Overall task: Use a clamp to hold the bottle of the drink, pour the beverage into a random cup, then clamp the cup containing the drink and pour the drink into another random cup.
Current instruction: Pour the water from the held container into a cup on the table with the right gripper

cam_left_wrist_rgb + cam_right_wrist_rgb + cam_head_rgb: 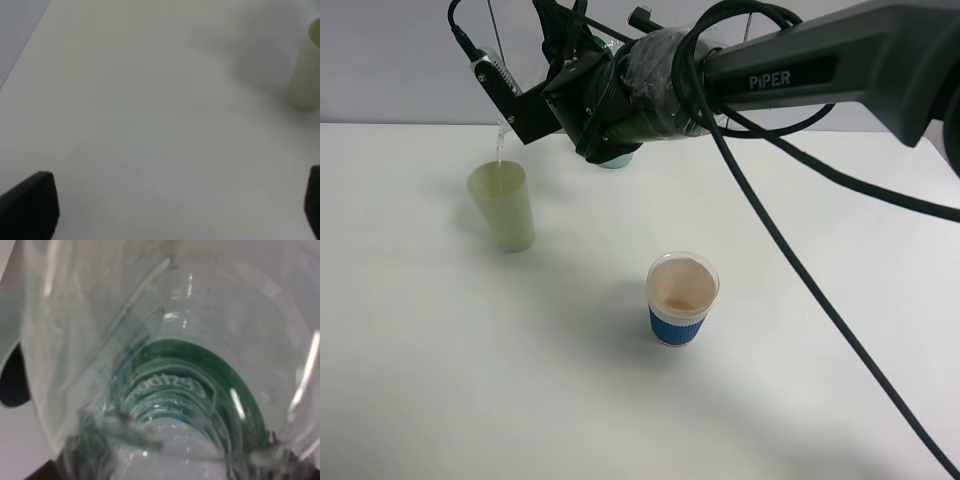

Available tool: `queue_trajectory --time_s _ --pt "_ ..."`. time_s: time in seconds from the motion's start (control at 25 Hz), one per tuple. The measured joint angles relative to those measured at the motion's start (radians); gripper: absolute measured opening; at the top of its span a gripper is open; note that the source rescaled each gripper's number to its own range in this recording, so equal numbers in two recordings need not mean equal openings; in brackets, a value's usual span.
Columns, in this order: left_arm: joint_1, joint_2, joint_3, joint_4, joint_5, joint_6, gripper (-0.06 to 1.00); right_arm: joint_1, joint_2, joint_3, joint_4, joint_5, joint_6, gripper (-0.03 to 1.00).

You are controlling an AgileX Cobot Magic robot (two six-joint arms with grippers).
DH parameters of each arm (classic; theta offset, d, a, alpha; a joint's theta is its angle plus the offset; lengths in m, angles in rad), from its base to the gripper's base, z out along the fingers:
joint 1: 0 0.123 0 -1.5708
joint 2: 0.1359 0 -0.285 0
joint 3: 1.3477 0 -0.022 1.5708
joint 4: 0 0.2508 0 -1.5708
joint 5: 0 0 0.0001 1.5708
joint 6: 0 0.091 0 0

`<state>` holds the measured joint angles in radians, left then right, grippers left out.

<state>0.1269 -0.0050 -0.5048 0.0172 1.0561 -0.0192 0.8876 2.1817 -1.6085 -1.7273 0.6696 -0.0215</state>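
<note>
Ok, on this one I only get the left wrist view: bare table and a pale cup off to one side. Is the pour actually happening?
Observer: Yes. In the exterior high view the right gripper holds the bottle tipped over the pale green cup, and a thin stream falls into it.
Operator: Is there a second cup?
Observer: Yes, a blue-banded cup stands apart on the table, nearer the camera, with no gripper at it.
Operator: What does the bottle look like?
Observer: The right wrist view shows clear plastic with a green ring.
</note>
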Motion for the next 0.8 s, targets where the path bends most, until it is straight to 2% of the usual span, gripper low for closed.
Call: queue_trajectory --time_s 0.32,0.64,0.8 --pt "0.0 0.0 0.0 0.0 0.0 0.0 1.0 0.0 0.0 0.0 -0.001 -0.011 -0.011 0.0" --pt "0.0 0.0 0.0 0.0 0.0 0.0 1.0 0.0 0.0 0.0 -0.001 -0.019 -0.18 0.0" --pt "0.0 0.0 0.0 0.0 0.0 0.0 1.0 0.0 0.0 -0.002 -0.001 -0.019 -0.204 0.0"
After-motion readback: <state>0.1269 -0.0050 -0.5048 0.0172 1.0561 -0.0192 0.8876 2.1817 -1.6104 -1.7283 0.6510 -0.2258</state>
